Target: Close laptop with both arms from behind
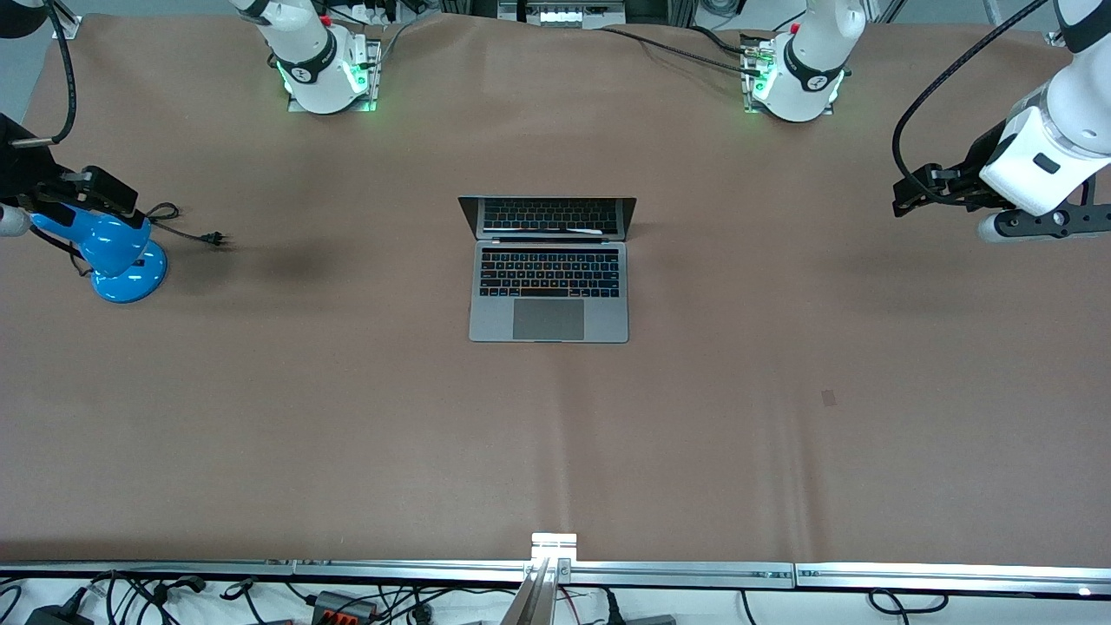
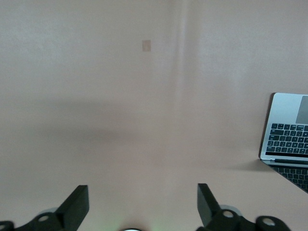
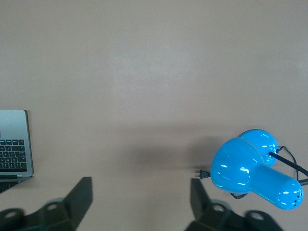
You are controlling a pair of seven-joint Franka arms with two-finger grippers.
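Centrally in the front view sits the laptop (image 1: 548,282), open on the brown table (image 1: 555,434), its screen raised and tilted back toward the robots' bases, its keyboard and trackpad facing the front camera. The dark screen mirrors the keys. Nothing touches it.

The same laptop shows at the right edge of the left wrist view (image 2: 288,139) and at the left edge of the right wrist view (image 3: 14,144), only a corner of it in each.

The left gripper (image 1: 911,193) hangs at the right edge of the front frame, over the left arm's end of the table, well apart from the laptop. In the left wrist view its two black fingers (image 2: 77,204) stand wide apart with bare table between them, holding nothing.

The right gripper (image 1: 52,204) is at the left edge of the front frame, over the right arm's end of the table, just above a blue desk lamp (image 1: 117,256). In the right wrist view its fingers (image 3: 82,195) are likewise spread wide and empty, with the lamp (image 3: 257,168) beside them and its black cord and plug (image 1: 195,233) lying on the table toward the laptop
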